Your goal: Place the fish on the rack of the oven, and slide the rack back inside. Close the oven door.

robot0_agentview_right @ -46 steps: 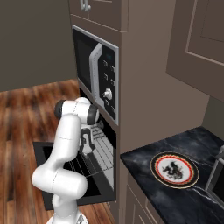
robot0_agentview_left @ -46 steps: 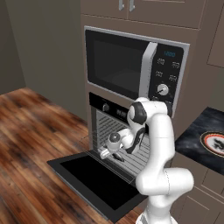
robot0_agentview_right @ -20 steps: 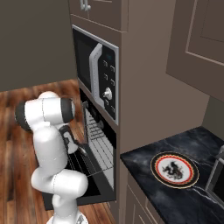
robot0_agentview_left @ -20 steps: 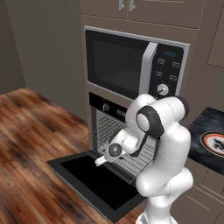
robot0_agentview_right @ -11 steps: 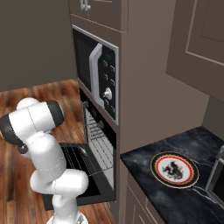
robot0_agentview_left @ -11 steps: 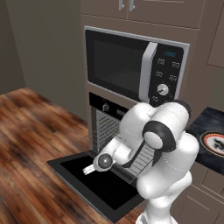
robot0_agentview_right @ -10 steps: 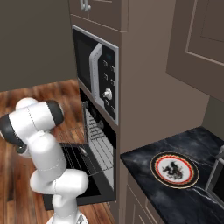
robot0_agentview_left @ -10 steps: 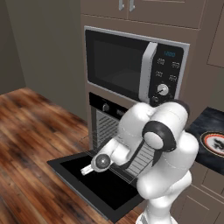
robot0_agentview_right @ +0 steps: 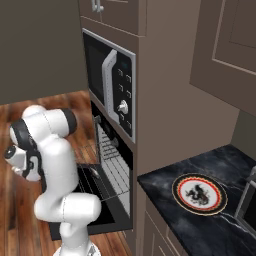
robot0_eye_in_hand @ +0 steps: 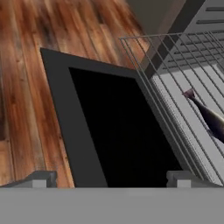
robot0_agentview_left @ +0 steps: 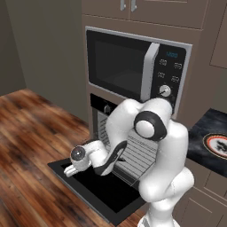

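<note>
Dark fish point(robot0_eye_in_hand: 209, 117) on rack point(robot0_eye_in_hand: 175, 87), cut off

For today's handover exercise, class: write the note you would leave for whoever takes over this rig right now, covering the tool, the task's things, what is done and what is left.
Tool: open, holding nothing, hovering above the oven door.
Fish: lying on the rack, so placing is done.
Rack: pulled out over the dropped door, not yet slid into the oven.
Oven door: fully down, open.
Left: push the rack back inside, then lift the door shut.
</note>
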You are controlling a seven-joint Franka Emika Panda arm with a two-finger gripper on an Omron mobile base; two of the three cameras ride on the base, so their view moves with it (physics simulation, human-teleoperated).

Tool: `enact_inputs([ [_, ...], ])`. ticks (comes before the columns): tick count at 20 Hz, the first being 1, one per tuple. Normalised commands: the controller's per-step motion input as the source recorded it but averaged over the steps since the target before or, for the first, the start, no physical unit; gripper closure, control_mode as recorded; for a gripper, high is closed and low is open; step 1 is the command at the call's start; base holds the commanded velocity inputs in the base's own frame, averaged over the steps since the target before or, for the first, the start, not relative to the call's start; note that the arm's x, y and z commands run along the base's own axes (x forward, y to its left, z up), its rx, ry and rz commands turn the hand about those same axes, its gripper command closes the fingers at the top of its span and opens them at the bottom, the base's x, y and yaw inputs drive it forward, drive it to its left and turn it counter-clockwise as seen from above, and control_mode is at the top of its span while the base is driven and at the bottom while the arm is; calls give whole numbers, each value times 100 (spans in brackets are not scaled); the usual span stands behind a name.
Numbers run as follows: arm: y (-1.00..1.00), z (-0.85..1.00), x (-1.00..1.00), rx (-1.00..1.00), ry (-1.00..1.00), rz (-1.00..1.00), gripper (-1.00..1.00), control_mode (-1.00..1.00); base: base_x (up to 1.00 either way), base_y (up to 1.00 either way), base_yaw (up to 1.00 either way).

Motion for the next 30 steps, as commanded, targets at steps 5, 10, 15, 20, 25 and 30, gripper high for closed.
enact_inputs([
  [5, 0, -41, 49, -9, 10, -2, -100, -100, 0, 0, 0],
  [10, -2, -58, 47, -12, 2, -1, -100, -100, 0, 0, 0],
  [15, -6, -63, 27, -10, 2, 0, -100, -100, 0, 0, 0],
  [20, -24, -45, 33, -8, 2, 0, -100, -100, 0, 0, 0],
  [25, -39, -35, 58, -7, 8, 0, -100, -100, 0, 0, 0],
  [30, -34, -43, 61, -6, 13, 0, -100, -100, 0, 0, 0],
])
